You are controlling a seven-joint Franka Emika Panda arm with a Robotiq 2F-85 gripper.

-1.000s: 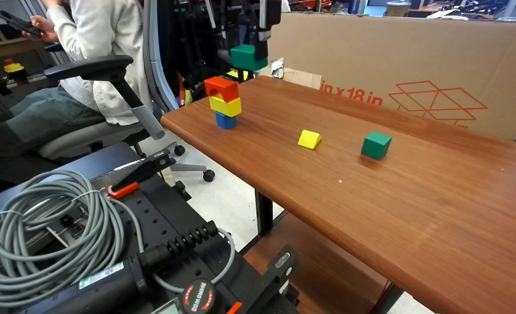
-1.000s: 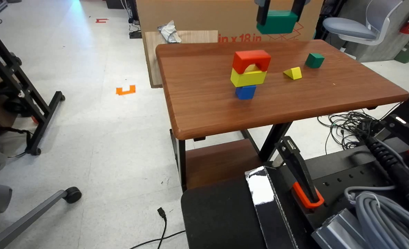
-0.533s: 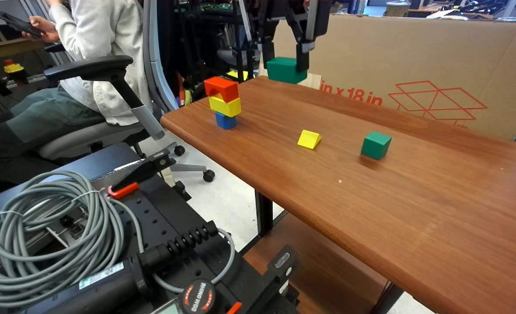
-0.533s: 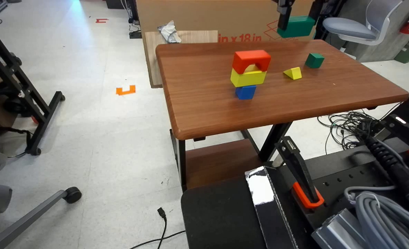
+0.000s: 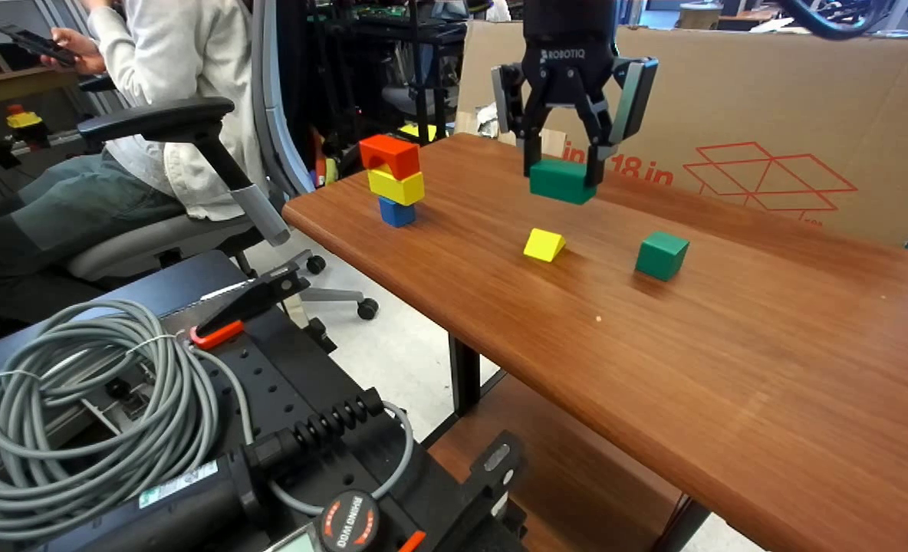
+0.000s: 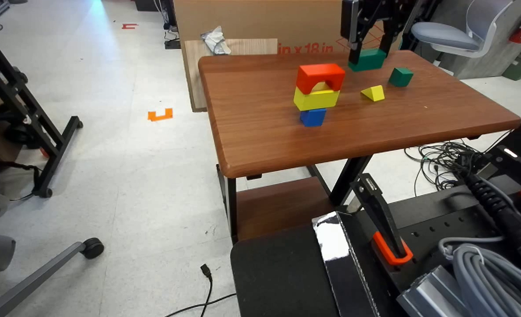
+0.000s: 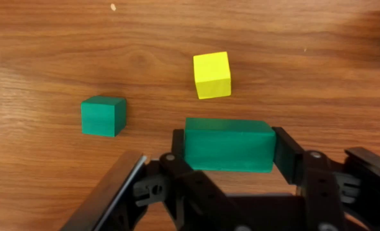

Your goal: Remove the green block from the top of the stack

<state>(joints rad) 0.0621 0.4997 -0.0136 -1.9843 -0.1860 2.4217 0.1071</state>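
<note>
The green block (image 5: 561,182) is a plain wide block held level above the table, away from the stack. It also shows in an exterior view (image 6: 368,60) and in the wrist view (image 7: 230,147). My gripper (image 5: 564,170) points down and is shut on it, with one finger at each short end. The stack (image 5: 396,186) stands upright near the table's end, with a blue block at the bottom, a yellow block above it and a red arch on top. The stack also shows in an exterior view (image 6: 315,99) and is out of the wrist view.
A yellow wedge (image 5: 544,245) lies on the brown table (image 5: 730,360) near the held block. A smaller green cube (image 5: 661,255) sits farther from the stack. A large cardboard sheet (image 5: 768,100) stands along the table's far edge.
My gripper has carried the green block away from the stack side toward the yellow wedge and the green cube, and lowered it closer to the table. The stack has not moved.
</note>
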